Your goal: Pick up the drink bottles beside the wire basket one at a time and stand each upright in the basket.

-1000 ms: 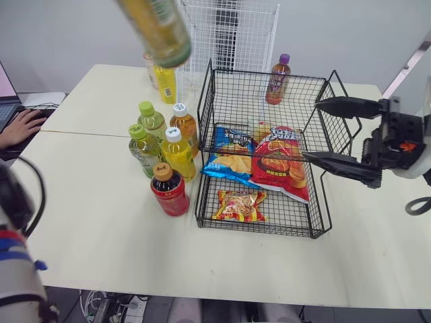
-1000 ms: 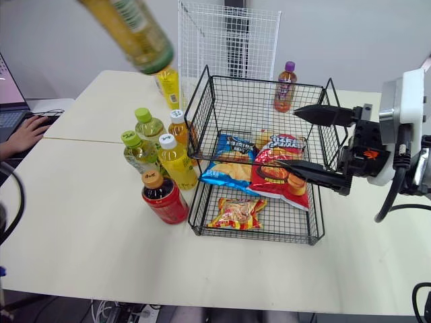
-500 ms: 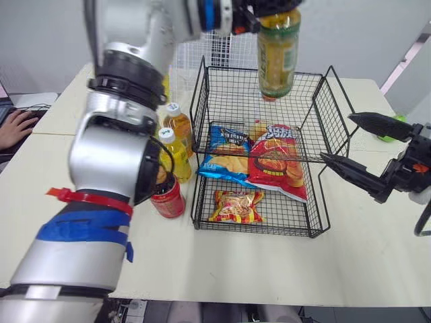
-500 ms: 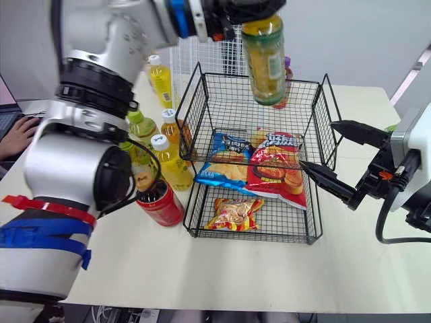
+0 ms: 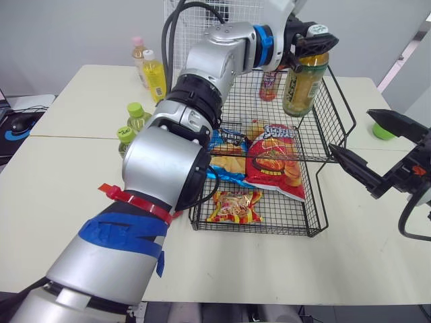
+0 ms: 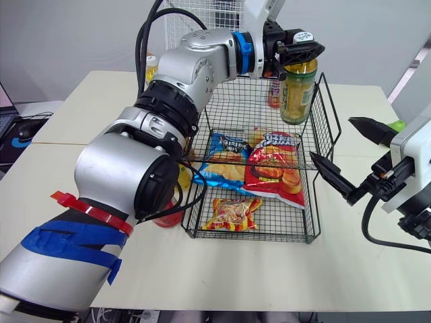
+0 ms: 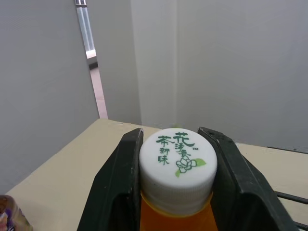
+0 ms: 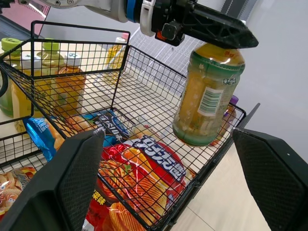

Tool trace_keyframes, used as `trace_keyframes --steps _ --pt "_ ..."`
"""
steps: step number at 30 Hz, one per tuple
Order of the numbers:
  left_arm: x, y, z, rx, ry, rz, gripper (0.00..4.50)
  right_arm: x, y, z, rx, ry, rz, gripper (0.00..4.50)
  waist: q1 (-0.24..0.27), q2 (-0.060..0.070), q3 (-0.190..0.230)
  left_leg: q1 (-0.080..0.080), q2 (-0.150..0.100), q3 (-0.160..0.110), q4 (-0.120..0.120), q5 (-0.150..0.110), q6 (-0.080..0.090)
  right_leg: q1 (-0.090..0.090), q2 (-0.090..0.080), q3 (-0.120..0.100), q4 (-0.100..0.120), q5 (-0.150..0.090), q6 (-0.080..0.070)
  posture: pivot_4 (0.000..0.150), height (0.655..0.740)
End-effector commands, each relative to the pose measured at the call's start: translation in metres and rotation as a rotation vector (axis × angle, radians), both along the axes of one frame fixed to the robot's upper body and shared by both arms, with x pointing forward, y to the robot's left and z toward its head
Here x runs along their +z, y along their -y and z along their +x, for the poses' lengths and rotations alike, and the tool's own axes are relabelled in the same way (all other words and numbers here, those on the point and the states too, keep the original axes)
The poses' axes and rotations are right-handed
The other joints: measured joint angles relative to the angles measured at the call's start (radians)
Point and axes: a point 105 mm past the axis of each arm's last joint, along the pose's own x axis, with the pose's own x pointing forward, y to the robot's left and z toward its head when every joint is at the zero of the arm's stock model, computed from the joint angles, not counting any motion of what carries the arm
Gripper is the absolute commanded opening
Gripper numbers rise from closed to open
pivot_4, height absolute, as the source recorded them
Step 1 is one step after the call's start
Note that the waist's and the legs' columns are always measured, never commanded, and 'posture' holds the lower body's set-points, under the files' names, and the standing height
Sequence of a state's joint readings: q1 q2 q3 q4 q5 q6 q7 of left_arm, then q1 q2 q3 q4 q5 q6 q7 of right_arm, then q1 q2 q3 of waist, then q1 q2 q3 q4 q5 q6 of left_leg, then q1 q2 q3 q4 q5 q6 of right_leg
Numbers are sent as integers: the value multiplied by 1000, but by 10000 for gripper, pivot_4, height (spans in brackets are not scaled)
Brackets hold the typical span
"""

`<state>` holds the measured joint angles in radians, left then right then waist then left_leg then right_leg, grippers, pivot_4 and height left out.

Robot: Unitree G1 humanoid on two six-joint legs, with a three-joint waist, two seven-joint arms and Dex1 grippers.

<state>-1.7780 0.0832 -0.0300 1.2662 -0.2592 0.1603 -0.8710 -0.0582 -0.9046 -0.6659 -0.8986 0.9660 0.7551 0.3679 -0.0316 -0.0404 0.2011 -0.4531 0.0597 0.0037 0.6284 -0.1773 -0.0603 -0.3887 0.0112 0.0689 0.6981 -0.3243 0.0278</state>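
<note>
Clamping a bottle (image 5: 300, 84) by its cap, the left tool (image 5: 311, 42) holds it upright over the basket (image 5: 340, 118). Snack bags (image 5: 273, 161) lie inside. The right tool (image 5: 350, 131) gapes empty alongside.

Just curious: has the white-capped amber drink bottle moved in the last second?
Yes. The amber drink bottle went from left of the black wire basket to over its right side.

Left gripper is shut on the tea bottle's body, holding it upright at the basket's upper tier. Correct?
Wrong on the grip point: the left gripper is shut on the bottle's white cap, not its body. The left wrist view shows its fingers either side of the cap. The bottle is upright at the basket's upper tier, as stated.
</note>
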Motion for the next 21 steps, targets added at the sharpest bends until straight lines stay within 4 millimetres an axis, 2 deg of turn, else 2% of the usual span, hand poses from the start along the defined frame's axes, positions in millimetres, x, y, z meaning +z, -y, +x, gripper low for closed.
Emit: trace_keyframes --steps 1,7,16,17,21 --pt "33 7 -14 -8 119 -30 13772 9 -2 -6 -2 60 -2 45000 2 0 0 0 0 0 0 0 0 0 0 0 0 0 0 1500 7360" --pt "30 9 -14 -25 77 -39 13772 13 -1 -5 -13 78 3 45000 2 0 0 0 0 0 0 0 0 1 0 0 0 0 0 1500 7360" --pt "39 -3 -20 -83 103 -17 43226 16 -2 -1 -12 87 9 45000 1 2 -1 1 0 0 0 0 0 2 0 0 1 0 0 1500 7360" --pt "41 -6 -21 -86 112 -15 44881 16 -2 -1 -11 89 9 45000 0 2 -1 1 0 0 1 0 0 2 0 0 1 0 0 1500 7360" --pt "49 -29 -23 -103 147 7 44881 17 -4 2 6 90 8 45000 -3 3 -2 2 0 0 1 0 0 1 0 0 2 0 0 1500 7360"
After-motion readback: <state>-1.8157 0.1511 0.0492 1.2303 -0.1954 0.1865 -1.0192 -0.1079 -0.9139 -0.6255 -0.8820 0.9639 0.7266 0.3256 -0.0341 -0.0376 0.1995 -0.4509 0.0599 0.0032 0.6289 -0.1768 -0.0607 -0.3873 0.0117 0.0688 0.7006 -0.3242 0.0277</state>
